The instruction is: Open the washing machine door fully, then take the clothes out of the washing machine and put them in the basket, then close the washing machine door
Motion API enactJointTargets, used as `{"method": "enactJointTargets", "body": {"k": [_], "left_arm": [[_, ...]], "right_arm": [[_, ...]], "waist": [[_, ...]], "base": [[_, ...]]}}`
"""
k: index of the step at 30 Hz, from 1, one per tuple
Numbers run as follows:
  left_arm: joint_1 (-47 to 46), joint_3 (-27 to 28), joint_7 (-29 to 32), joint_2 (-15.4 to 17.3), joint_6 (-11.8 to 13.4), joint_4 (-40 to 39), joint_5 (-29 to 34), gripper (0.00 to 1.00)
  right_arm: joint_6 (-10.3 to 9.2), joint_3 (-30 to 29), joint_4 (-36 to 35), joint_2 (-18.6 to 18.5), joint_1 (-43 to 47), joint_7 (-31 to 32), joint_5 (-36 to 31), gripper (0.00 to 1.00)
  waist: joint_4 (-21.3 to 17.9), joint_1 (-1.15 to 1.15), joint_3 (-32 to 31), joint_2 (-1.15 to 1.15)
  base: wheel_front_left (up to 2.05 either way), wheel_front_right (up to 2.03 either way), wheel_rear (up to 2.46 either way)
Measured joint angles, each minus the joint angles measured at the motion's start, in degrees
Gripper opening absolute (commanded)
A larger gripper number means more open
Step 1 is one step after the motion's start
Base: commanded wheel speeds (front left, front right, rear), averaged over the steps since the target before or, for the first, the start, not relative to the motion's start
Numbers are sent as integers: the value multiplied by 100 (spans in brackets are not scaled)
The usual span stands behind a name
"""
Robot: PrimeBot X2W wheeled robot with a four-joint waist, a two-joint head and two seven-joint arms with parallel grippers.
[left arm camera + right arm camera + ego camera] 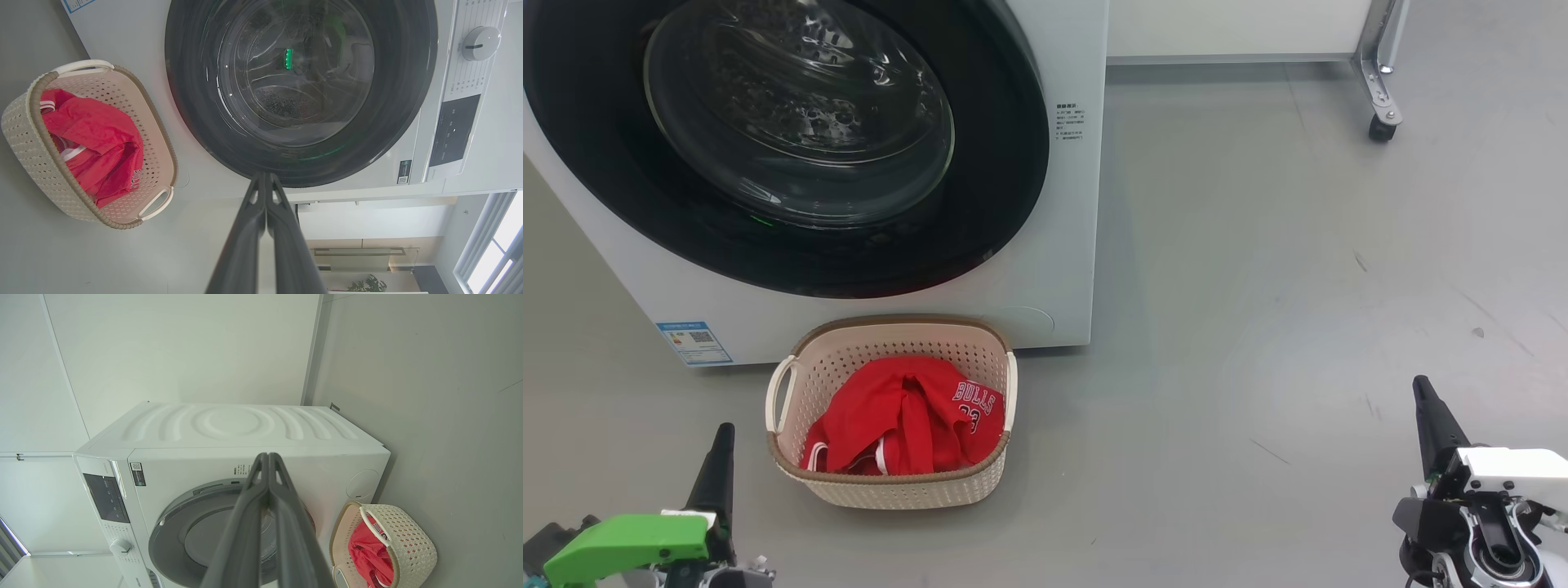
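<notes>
Left gripper [264, 181] and right gripper [268, 459] are clenched, holding nothing. Beyond their tips the washing machine door [1005, 196] sits shut, with the red Bulls clothes [882, 416] in the basket [898, 490].

We get bright, even, diffuse light in all three views; shadows are soft, with a faint one on the floor [1258, 327] just right of the washing machine [1070, 204]; glare streaks and a green reflection on the washing machine door [294, 81] glass; window [494, 253] at lower right of left wrist view blown out; wrist views bend straight lines near the edges; head view detail crisp.
</notes>
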Motion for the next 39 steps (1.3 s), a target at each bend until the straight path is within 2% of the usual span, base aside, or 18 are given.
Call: {"method": "enactJointTargets", "body": {"k": [39], "left_arm": [[-23,14,26,0,-1,58,0,0]], "right_arm": [[1,-12,32,2,-8,2,0,0]], "waist": [[0,0,-2,0]], "base": [[0,0,0]]}}
